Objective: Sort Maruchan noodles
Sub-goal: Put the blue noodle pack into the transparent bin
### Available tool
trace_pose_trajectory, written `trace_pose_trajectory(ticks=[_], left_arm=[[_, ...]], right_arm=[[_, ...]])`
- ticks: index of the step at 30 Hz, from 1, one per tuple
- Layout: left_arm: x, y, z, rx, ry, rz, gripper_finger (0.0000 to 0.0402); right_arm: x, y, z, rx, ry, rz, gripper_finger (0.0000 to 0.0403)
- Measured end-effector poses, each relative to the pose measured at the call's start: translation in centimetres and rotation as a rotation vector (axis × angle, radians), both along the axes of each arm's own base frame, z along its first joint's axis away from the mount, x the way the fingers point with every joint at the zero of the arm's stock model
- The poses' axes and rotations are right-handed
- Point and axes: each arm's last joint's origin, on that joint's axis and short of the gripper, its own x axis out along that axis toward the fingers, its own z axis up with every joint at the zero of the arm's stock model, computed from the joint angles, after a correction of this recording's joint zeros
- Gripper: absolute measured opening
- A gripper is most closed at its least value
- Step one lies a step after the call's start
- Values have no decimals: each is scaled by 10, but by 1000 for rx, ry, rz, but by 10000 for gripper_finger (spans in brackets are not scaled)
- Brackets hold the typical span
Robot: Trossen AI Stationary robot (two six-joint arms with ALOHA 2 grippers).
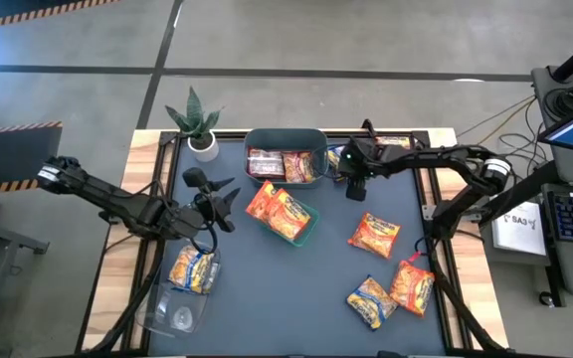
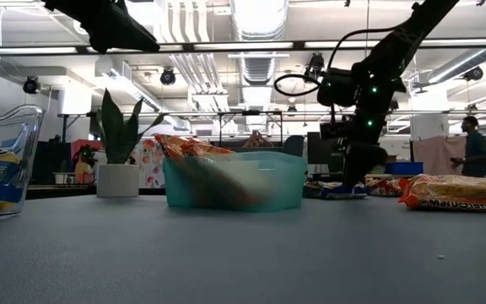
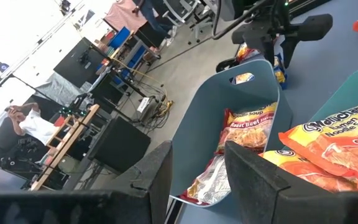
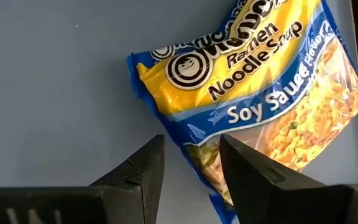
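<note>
My right gripper (image 1: 354, 187) (image 4: 191, 146) is open and points down near the table's far edge, right of the grey-teal tub (image 1: 286, 132). Its fingertips stand on either side of one corner of a yellow-and-blue soy sauce packet (image 4: 247, 68) (image 1: 334, 157) lying flat on the table. My left gripper (image 1: 225, 204) (image 3: 197, 152) is open and empty, raised left of the green tray (image 1: 311, 224). Dark red packets (image 3: 247, 127) lie in the tub and orange ones (image 1: 279, 211) in the tray. My right gripper comes at the yellow-and-blue packet from above with one finger (image 4: 244, 165) over the packet's corner (image 4: 197, 146). The packet rests flat on the table. Whether the fingers touch it, I cannot tell.
A clear tub (image 1: 182, 308) at the near left holds a yellow-and-blue packet (image 1: 193, 268). Loose orange packets (image 1: 374, 234) (image 1: 413, 286) and a yellow one (image 1: 371, 301) lie on the mat's right half. A potted plant (image 1: 199, 124) stands at the far left corner.
</note>
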Motion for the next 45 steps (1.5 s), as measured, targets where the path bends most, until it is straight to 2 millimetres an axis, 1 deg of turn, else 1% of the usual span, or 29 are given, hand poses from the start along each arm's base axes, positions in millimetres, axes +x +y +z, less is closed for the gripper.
trace_pose_trajectory(ticks=[4, 6, 9, 12, 14, 18, 20, 24, 30, 33, 36, 38, 40, 42, 45], left_arm=[[0, 0, 0, 0, 0, 0, 129], [0, 0, 0, 0, 0, 0, 129], [0, 0, 0, 0, 0, -1, 129], [0, 0, 0, -2, -3, -1, 129], [0, 0, 0, -3, -6, -1, 129], [1, 0, 1, -7, -12, -1, 129], [1, 0, 1, -9, -16, -1, 129], [1, 0, 1, -17, -24, 1, 129], [1, 0, 1, -22, -28, 2, 129], [1, 0, 1, -26, -33, 3, 129], [1, 0, 1, -26, -33, 3, 129], [1, 0, 1, -26, -33, 3, 129], [1, 0, 1, -26, -34, 3, 129], [1, 0, 2, -25, -34, 2, 130], [1, 0, 3, -26, -38, 2, 129]], right_arm=[[-1, 0, -4, -20, -24, -2, 134], [-1, 0, -4, -22, -27, -2, 120], [-1, 0, -4, -27, -29, -8, 82], [-1, 0, -4, -20, -32, -4, 30], [-1, 1, -4, -18, -30, 0, 16], [-1, 1, 0, 3, -21, -9, 9], [-1, 1, 6, 21, -22, -22, 9], [0, 2, 26, 68, -56, -67, 8], [1, 8, 56, 221, -143, -116, 8], [1, 15, 68, 287, -171, -118, 8], [0, 25, 77, 299, -196, -116, 8], [2, 30, 79, 293, -210, -112, 8], [3, 35, 76, 241, -189, -138, 8], [5, 36, 70, 148, -182, -211, 8], [5, 31, 55, 49, -170, -374, 8]])
